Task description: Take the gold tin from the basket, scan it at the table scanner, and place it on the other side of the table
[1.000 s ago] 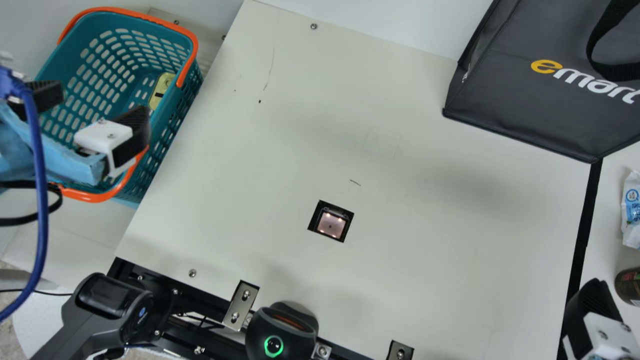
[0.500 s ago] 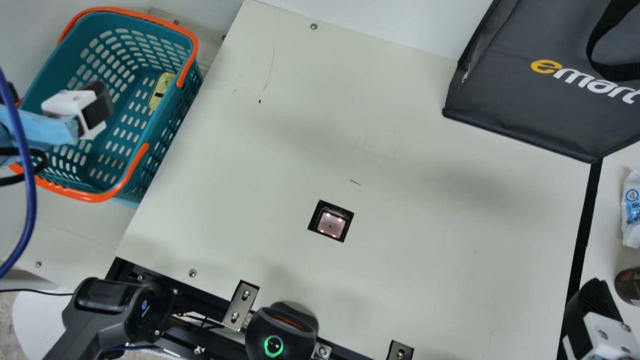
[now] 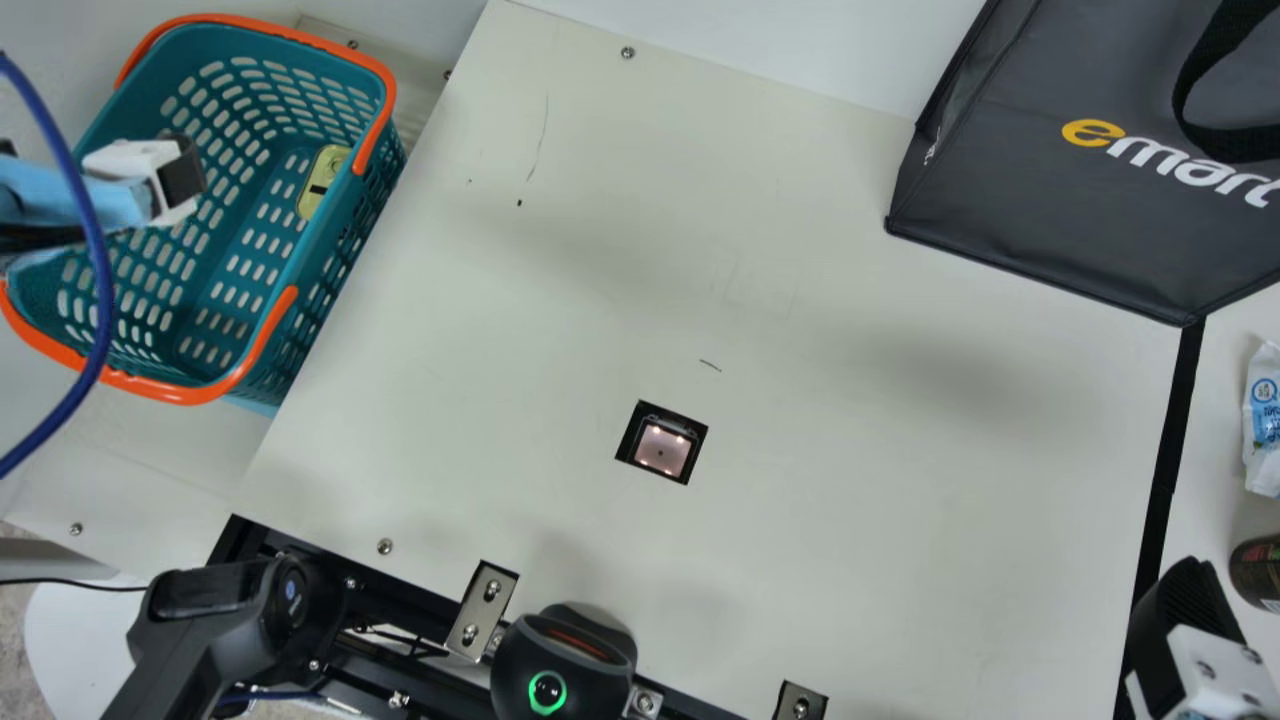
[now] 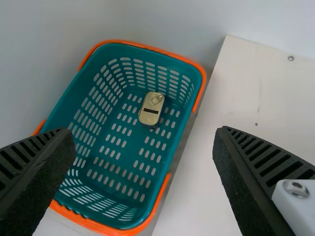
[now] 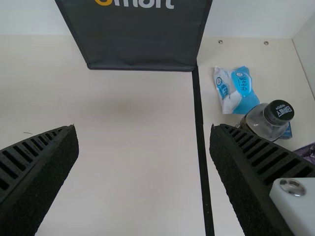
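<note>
See gold tin (image 3: 322, 182) in basket (image 3: 345, 262), right of open left gripper (image 4: 142, 133) in main view, farther from open right gripper (image 5: 143, 132). Judge long axis roughly across left closing line.

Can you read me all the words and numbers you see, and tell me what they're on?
"emart": on the big dark bag.
Print on the blue and white packet: too small to read.
White letters on the bottle's black cap: too blurred.
Tiny blue mark on the black device: too small.
Numbers: none I can read.
</note>
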